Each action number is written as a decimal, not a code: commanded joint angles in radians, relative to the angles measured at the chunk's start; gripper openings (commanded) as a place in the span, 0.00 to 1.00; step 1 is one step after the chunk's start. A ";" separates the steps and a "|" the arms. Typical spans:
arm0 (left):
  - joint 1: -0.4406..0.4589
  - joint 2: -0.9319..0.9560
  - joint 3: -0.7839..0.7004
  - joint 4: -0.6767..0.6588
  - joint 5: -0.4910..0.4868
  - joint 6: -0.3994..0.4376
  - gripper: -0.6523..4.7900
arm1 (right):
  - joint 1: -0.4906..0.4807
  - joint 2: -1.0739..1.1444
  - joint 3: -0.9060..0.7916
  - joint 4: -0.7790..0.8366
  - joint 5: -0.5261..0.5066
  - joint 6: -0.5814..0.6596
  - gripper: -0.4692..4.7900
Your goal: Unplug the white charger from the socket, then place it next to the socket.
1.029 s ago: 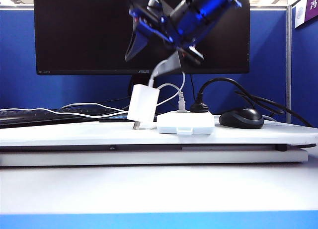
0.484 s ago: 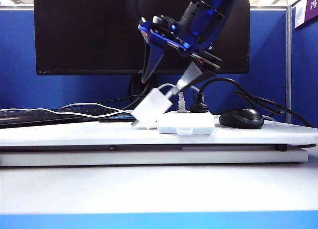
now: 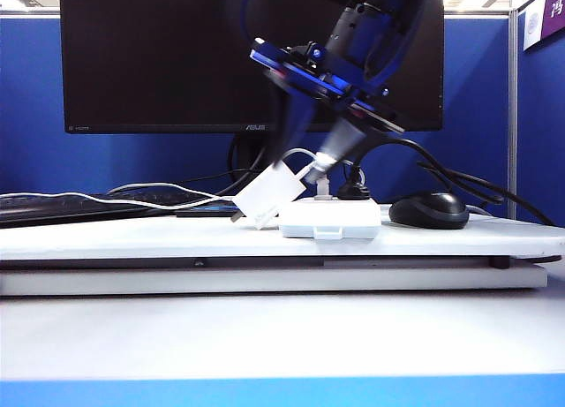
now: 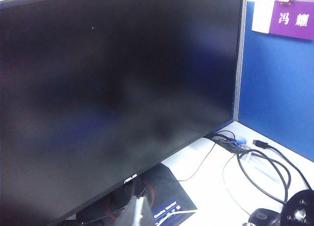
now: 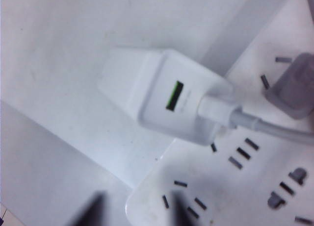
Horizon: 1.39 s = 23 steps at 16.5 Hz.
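Exterior view | white desk point(image 3: 132, 239), blue partition point(image 3: 35, 107) | right claw point(image 3: 305, 155) over charger point(image 3: 269, 193), state unclear; left claw unseen

White desk point(image 3: 132, 239): socket point(image 3: 328, 218), mouse point(image 3: 429, 210), keyboard point(image 3: 88, 206).

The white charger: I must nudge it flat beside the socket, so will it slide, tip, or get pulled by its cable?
The white charger leans tilted against the socket, so a nudge probably topples it. Its smooth casing should slide easily. The plugged-in cable may tug it back.
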 commanded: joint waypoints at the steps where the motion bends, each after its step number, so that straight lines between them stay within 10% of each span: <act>1: 0.000 -0.010 0.003 0.007 0.001 0.000 0.11 | 0.002 0.002 0.004 0.117 -0.004 -0.002 0.08; 8: 0.000 -0.022 0.003 0.007 0.000 0.000 0.11 | 0.002 0.088 0.004 0.313 0.068 -0.003 0.08; 13: 0.000 -0.040 0.003 0.000 0.000 0.000 0.11 | 0.004 0.023 0.005 0.269 -0.091 -0.006 0.08; 23: 0.000 -0.048 0.003 -0.001 0.001 0.000 0.11 | 0.003 0.084 0.004 0.336 0.191 -0.010 0.08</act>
